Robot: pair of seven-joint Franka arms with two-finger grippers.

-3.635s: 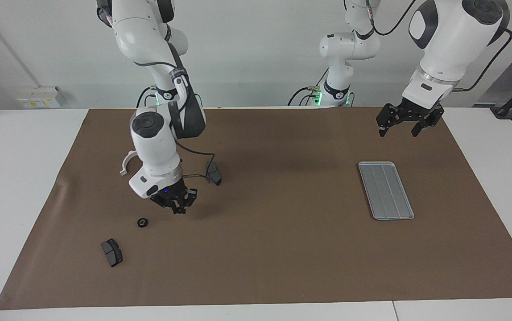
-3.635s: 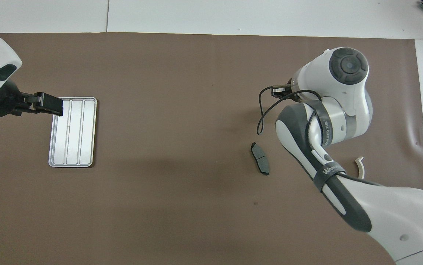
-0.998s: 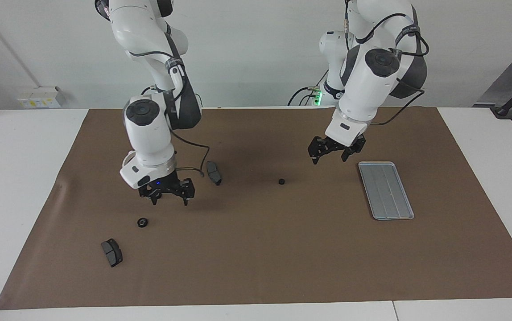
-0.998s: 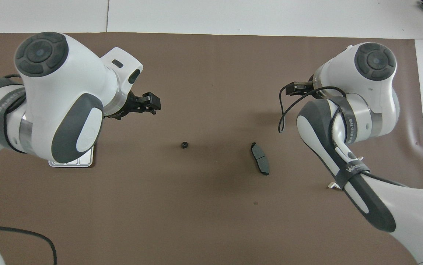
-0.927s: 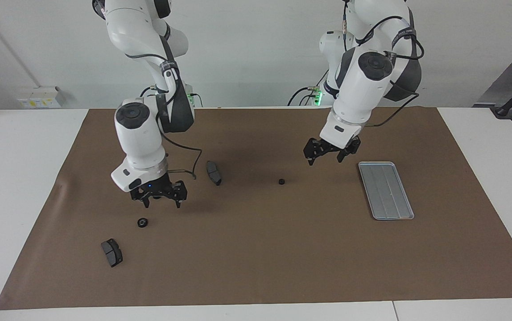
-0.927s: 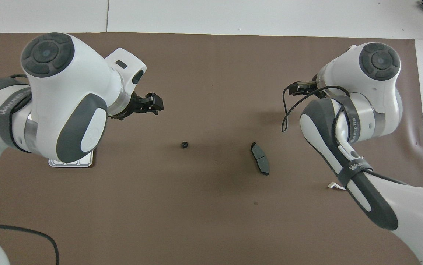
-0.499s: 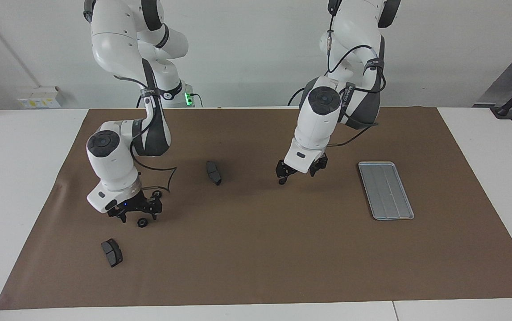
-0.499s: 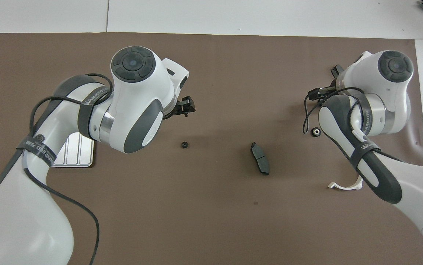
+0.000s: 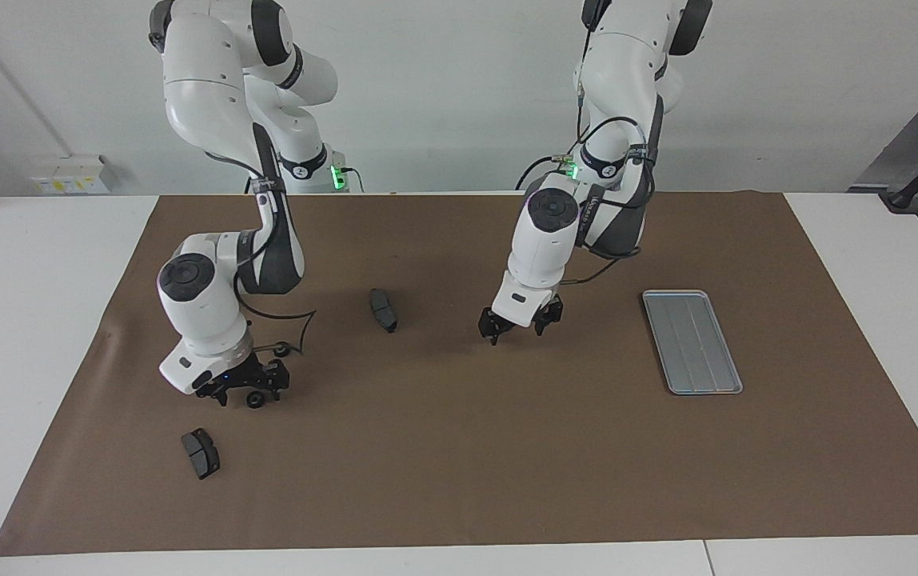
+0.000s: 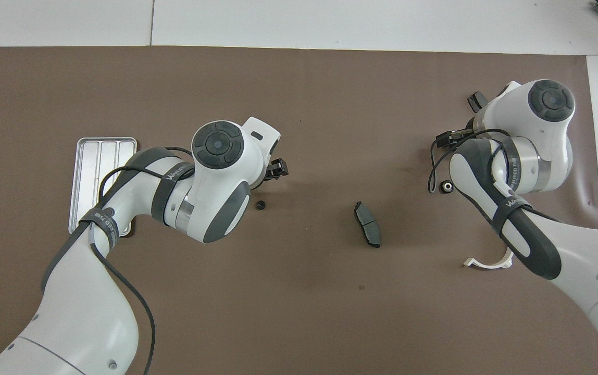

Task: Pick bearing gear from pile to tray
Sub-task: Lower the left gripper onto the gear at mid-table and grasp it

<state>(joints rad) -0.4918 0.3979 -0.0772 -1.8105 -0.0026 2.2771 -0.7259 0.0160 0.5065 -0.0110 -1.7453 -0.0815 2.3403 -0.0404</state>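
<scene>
A: Where is the right gripper [image 9: 241, 393]?

B: Low over the brown mat [image 9: 459, 464] toward the right arm's end of the table; its black fingers stand apart, and a small black round ring [image 9: 254, 400] sits on the mat at its fingertips; whether they touch it I cannot tell; a second like ring [image 10: 447, 186] lies just beside that arm's wrist in the overhead view.

A: And the left gripper [image 9: 516, 324]?

B: Down near the mat's middle, fingers spread, nothing clamped; a tiny black ring [image 10: 261, 205] lies on the mat just beside it in the overhead view; the facing view hides that ring.

A: The tray?

B: The flat silver-grey metal tray with lengthwise grooves [image 9: 692, 342] lies toward the left arm's end, well apart from both grippers, with nothing in it.

A: The other parts?

B: One dark grey curved pad [image 9: 383, 310] lies between the two grippers; another dark grey pad [image 9: 201, 453] lies farther from the robots than the right gripper; the white half-ring bracket [image 10: 488, 262] shows beside the right arm in the overhead view.
</scene>
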